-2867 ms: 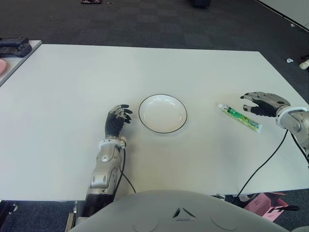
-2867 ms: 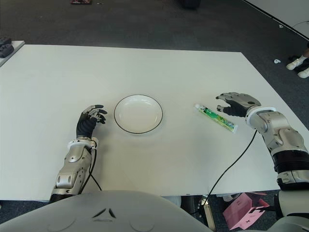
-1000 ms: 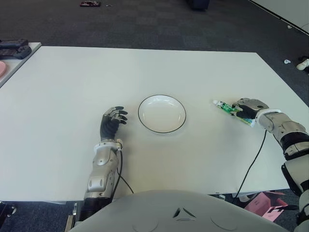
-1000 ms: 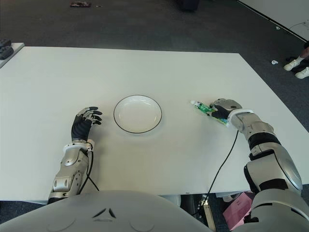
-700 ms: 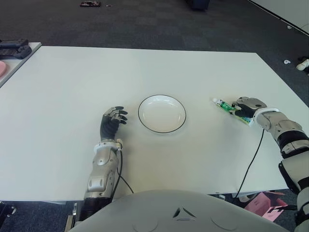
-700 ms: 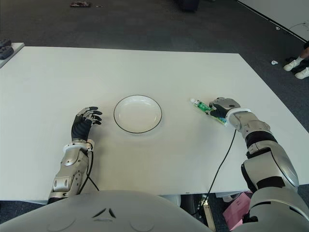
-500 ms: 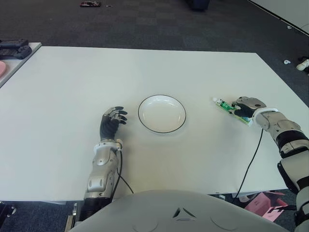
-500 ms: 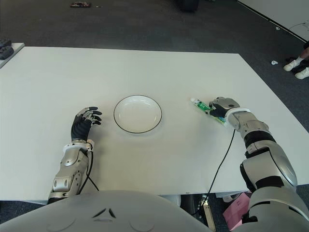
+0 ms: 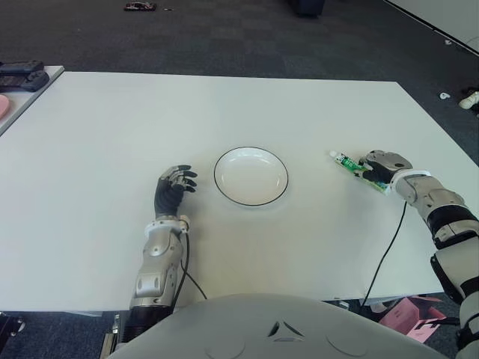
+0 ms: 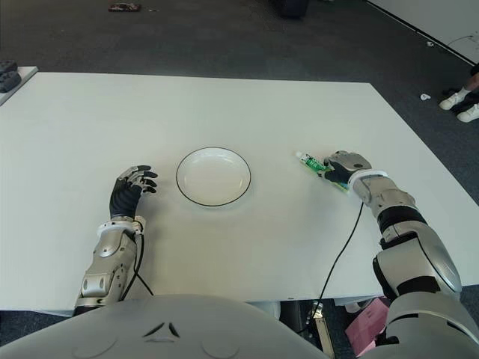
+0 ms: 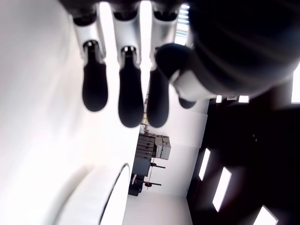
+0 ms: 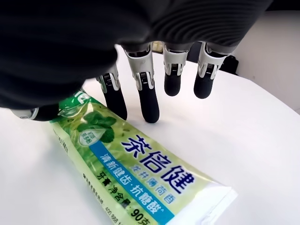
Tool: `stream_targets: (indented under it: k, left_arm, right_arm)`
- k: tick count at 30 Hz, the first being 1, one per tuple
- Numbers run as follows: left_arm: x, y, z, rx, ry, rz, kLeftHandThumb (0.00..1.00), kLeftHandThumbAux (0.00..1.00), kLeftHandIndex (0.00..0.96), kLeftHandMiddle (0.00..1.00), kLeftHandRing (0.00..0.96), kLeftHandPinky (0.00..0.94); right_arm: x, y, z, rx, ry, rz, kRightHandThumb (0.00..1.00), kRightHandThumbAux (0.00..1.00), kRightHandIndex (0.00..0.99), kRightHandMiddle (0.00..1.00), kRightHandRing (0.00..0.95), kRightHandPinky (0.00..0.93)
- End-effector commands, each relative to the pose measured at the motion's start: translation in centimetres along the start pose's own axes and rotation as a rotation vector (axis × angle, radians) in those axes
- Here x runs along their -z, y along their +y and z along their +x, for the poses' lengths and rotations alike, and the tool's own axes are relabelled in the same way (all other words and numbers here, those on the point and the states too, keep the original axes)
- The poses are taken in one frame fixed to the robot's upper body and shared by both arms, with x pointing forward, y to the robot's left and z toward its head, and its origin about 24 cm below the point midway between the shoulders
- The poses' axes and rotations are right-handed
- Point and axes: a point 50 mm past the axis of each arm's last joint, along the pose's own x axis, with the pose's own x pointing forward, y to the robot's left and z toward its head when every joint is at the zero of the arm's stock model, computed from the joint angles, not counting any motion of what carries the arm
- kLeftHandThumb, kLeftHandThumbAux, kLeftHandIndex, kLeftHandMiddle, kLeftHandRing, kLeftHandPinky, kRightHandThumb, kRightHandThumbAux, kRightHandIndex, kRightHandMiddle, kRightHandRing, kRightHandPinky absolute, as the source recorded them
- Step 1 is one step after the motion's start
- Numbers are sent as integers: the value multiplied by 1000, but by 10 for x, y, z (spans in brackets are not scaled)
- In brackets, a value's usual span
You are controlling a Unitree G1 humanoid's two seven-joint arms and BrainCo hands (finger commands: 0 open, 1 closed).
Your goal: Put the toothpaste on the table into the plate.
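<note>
Toothpaste [image 9: 358, 169] lay flat on the white tabletop [image 9: 247, 105], well to the right of the plate [image 9: 251, 176], with its capped end pointing toward the plate and its flat crimped end toward your right arm. The tube was green and white with a blue band of printed characters, seen plainly in the right wrist view [image 12: 140, 173].

Your right hand [image 9: 380, 165] sat over the tube's rear half, palm down. In its wrist view the fingers [image 12: 144, 89] hung down past the far edge of the tube, slightly curled and apart from each other, with their tips on or just above the tabletop. The thumb [image 12: 33, 112] showed at the tube's near edge, close to the shoulder. The hand cupped the tube from both edges, but you could not tell from these views whether it had truly clamped it; the tube itself looked to be lying on the tabletop, not lifted.

The plate was white with a thin dark rim and held nothing. It stood near the middle of the tabletop.

Your left hand [image 9: 174, 188] showed just to the left of the plate, idle, its dark fingers [image 11: 130, 93] loosely curled side by side and holding nothing. The plate's rim appeared at the edge of the left wrist view [image 11: 112, 197].

A dark cable [image 9: 385, 254] ran from your right forearm back across the tabletop toward its near edge.
</note>
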Motion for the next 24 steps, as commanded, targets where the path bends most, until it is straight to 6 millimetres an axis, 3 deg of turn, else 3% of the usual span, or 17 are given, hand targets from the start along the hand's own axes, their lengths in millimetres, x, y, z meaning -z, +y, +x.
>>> stream_targets:
  k: [1,10,13,17,23,24]
  left_arm:
    - [35,7,-15,-58,182,-30,835,678,406,497,582,578]
    - [35,7,-14,-60,179,-35,835,678,405,498,585,581]
    - [35,7,-14,-64,180,-34,835,678,403,502,595,584]
    - [34,7,-14,-75,185,-33,835,678,404,501,594,582]
    - [34,6,-14,-73,185,-30,835,679,403,501,595,585]
    - [34,6,-13,-71,183,-30,835,679,402,503,599,589]
  right_arm:
    - [-54,73,-5,-216,-136,-7,565,90,0,0,0,0]
    - [-60,89,-4,-235,-51,-1,584,101,0,0,0,21]
    - [-59,89,-2,-259,-6,24,679,191,0,0,54,179]
    - [-60,94,-3,-252,20,28,745,259,0,33,151,281]
    - [-61,95,-2,-237,50,12,794,335,78,169,300,383]
    - [-61,96,-2,-234,57,8,800,350,122,237,365,429]
